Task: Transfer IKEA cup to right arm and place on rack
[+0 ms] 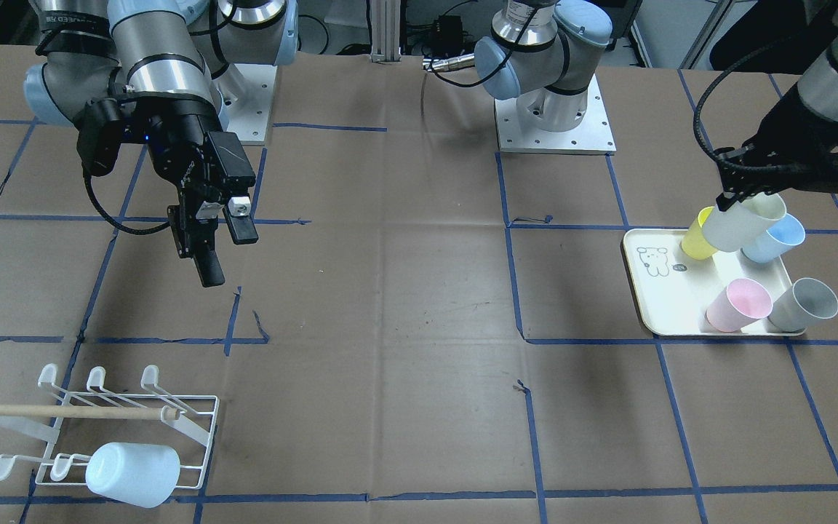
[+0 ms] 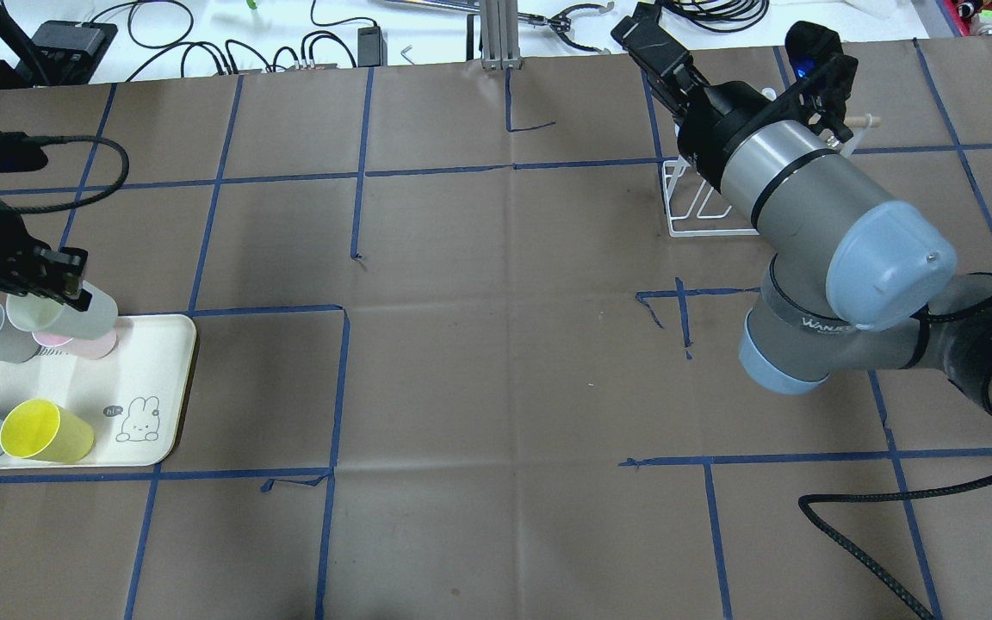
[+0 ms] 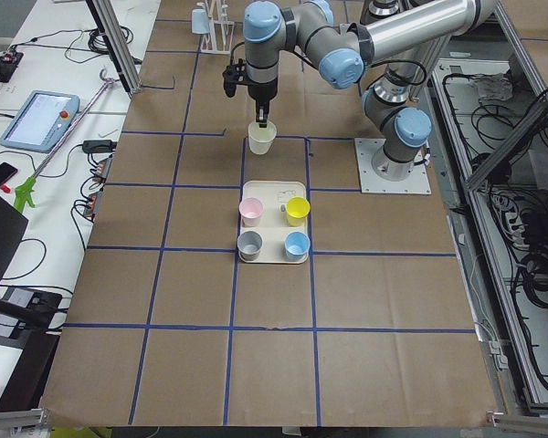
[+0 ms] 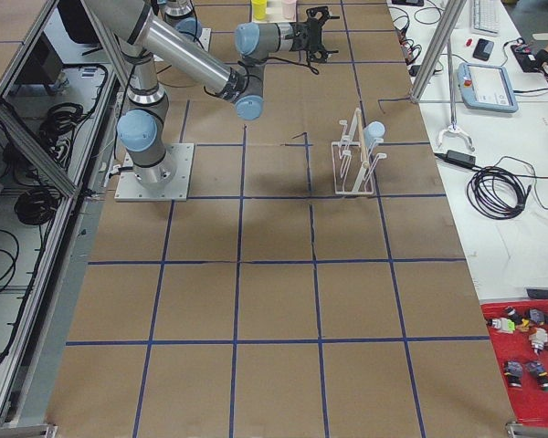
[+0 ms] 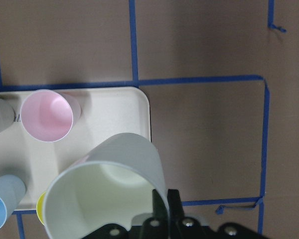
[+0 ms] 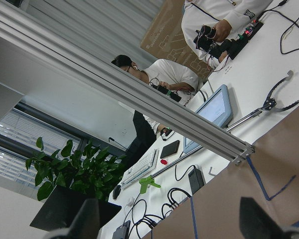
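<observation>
- Left fingers [image 5: 162, 201] are clamped on the rim of the cream cup [image 1: 743, 222], pinching its wall.
- That cup hangs tilted, lifted up off the bear tray [image 1: 663, 291].
- Pink cup [image 1: 739, 304], grey cup [image 1: 804, 304], yellow cup [image 1: 695, 234] and blue cup [image 1: 779, 239] sit on the tray.
- My right fingers [image 1: 208, 266] are spread apart with nothing between them, hovering over the table [image 1: 404, 291], well apart from the cream cup.
- Rack [image 1: 128, 422] sits way over on my right, with one pale blue cup [image 1: 132, 473] on a peg.
</observation>
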You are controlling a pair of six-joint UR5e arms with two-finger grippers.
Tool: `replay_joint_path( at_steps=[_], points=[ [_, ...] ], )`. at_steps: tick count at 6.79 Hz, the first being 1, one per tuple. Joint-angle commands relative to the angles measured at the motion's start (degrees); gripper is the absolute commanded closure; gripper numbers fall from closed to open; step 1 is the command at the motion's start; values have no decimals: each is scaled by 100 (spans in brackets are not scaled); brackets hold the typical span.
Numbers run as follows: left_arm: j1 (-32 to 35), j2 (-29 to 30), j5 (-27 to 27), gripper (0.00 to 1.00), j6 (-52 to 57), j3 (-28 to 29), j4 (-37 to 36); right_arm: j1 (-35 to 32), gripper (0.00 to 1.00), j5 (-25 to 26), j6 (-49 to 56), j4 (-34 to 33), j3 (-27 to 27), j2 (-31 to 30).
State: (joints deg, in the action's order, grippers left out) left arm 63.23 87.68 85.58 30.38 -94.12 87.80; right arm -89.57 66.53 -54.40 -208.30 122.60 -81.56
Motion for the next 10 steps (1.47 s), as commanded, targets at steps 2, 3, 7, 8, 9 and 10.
replay_joint_path(
  at_steps=[2, 3, 7, 8, 9, 10],
  points=[
    [14, 248, -1765, 100, 275, -1, -1245, 1, 0, 0, 0, 0, 9, 0],
    [14, 310, -2712, 100, 275, -97, -1831, 1, 0, 0, 0, 0, 9, 9],
    [119, 626, -5054, 100, 398, -1017, -4439, 1, 0, 9, 9, -9, 9, 105],
    [267, 819, -5303, 100, 398, -1404, -5518, 1, 0, 9, 9, -9, 18, 106],
    [460, 1030, -5436, 99, 390, -1668, -6355, -8, 0, 9, 9, -9, 27, 114],
    [628, 1310, -5986, 99, 390, -1749, -6964, -8, 0, 0, -9, -17, 18, 184]
  ],
)
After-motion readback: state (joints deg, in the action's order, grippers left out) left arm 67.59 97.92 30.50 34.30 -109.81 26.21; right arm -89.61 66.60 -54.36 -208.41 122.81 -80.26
